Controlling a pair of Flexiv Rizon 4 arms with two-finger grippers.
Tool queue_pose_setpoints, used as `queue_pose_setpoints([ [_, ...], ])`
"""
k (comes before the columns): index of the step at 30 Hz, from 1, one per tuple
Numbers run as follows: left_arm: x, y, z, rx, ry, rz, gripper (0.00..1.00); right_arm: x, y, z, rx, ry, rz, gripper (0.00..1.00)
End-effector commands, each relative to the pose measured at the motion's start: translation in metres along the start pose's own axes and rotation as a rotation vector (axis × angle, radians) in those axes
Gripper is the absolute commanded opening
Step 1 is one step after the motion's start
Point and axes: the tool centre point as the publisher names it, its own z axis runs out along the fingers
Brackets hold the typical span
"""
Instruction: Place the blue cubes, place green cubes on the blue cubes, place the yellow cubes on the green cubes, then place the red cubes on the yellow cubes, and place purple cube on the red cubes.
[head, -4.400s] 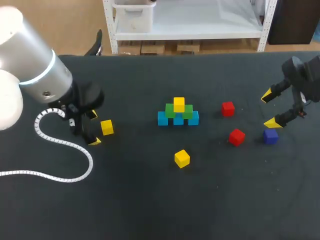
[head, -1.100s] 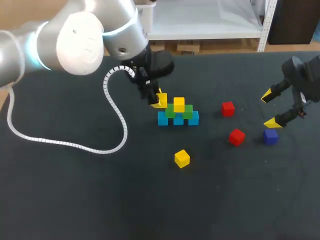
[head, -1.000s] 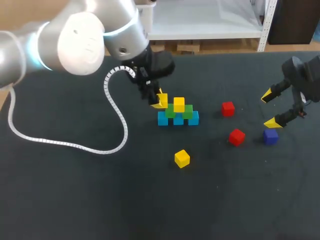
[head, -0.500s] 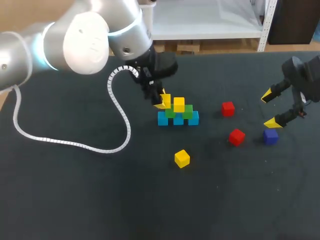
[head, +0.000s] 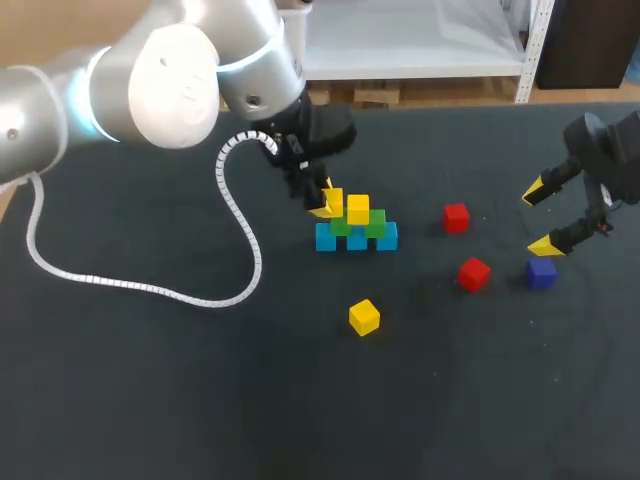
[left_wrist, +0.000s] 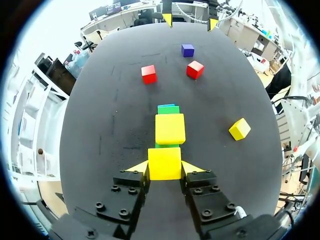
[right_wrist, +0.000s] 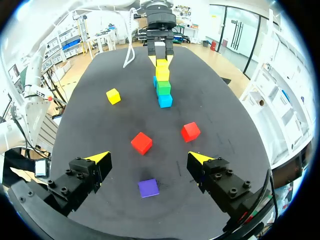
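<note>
the left gripper (left_wrist: 164, 169) is clamped on the held yellow cube (left_wrist: 164, 163), one yellow-tipped finger pressed to each side face, parted only as wide as the cube. it holds the cube at the left end of the pile in the middle of the black table (head: 200, 400), over the green cubes (head: 357, 225) and just beside the top yellow cube (head: 358, 209). whether the held cube already rests on the green below cannot be told. the green cubes sit on a row of blue cubes (head: 357, 239). a loose yellow cube (head: 364, 316) lies in front of the pile, well apart from it.

the right gripper (head: 540, 217) hangs near the table's right edge, fingers spread wide with nothing between them. the purple cube (head: 541, 273) lies just beside its lower fingertip. the front red cube (head: 473, 273) lies near the purple cube, and the rear red cube (head: 456, 217) lies between the pile and the right gripper.
</note>
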Motion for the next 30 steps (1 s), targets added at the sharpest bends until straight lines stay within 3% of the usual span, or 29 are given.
queue_pose_setpoints([
  [1,-0.0002,0.003,0.0015,0.007,0.0,0.002,0.0,0.0002,-0.0001,0.0001,0.0,-0.002,-0.001,1.0],
  [30,-0.0027,-0.0014,0.0047,0.023,-0.005,0.014,0.0,0.0002,-0.0001,0.0001,0.0,-0.002,-0.001,1.0],
])
